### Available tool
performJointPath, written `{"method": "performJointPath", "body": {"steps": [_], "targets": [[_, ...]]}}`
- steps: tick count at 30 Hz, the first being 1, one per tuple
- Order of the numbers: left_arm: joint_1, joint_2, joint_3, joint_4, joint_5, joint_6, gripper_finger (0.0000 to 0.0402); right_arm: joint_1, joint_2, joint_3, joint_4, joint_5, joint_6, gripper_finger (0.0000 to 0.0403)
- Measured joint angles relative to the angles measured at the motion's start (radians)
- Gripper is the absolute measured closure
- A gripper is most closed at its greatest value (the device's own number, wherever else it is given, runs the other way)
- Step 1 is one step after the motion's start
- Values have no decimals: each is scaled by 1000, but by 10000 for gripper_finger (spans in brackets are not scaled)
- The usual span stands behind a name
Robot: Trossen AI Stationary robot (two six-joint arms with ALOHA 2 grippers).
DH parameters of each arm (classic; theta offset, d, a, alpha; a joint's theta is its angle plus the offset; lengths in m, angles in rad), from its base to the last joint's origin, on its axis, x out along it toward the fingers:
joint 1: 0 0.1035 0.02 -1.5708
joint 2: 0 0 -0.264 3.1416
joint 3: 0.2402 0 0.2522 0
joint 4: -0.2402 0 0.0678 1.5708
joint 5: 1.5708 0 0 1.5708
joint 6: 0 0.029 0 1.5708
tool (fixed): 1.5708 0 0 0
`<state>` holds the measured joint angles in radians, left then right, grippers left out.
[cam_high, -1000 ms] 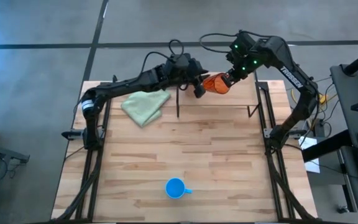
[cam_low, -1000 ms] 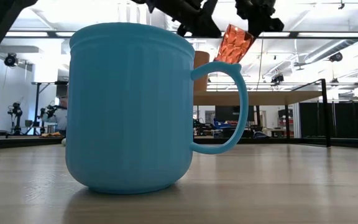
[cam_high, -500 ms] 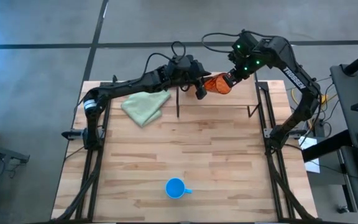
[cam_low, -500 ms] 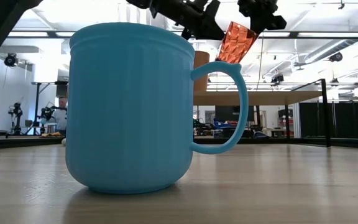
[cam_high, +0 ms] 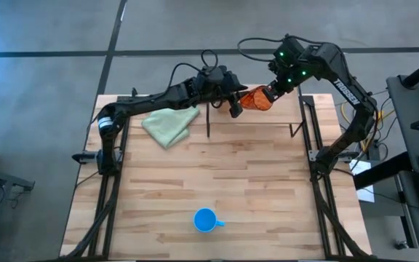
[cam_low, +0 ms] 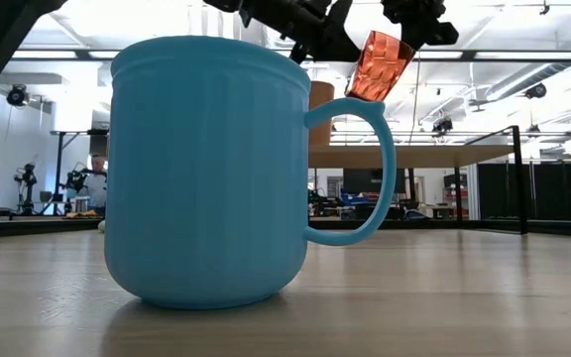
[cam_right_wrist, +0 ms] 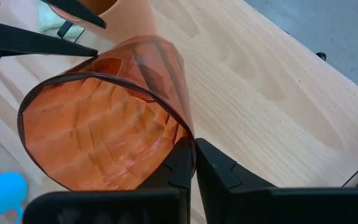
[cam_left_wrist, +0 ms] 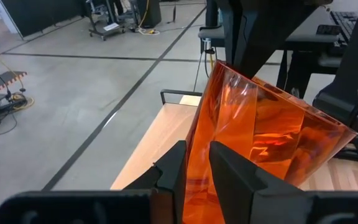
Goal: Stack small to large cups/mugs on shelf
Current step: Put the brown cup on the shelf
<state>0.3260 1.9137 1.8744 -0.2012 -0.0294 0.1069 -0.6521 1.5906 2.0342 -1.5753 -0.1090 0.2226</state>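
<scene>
Right claw pinching tilted orange-red cup above shelf.

Textured cup top centre above shelf; cloth to left; mug bottom centre.

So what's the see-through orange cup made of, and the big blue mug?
The orange cup looks like clear tinted plastic, maybe glass: you can see through its ridged, shiny wall. The right claw pinches its rim, and the left claw is beside it, part open. The blue mug looks like matte plastic or glazed ceramic: solid, smooth, faintly ribbed, with only a soft shine. I can't tell which.
</scene>
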Motion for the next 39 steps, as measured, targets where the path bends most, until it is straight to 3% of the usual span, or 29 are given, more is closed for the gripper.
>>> {"method": "performJointPath", "body": {"steps": [23, 35, 39], "targets": [[-8, 1, -31, -1, 8, -48, 341, 0, 2, 0, 16, -2, -40, 393], [21, -8, -26, -51, -103, 8, 341, -1, 3, 0, 16, -2, -69, 394], [35, -40, -22, -55, -165, 48, 341, -3, 3, -4, 14, 53, -85, 394]]}}
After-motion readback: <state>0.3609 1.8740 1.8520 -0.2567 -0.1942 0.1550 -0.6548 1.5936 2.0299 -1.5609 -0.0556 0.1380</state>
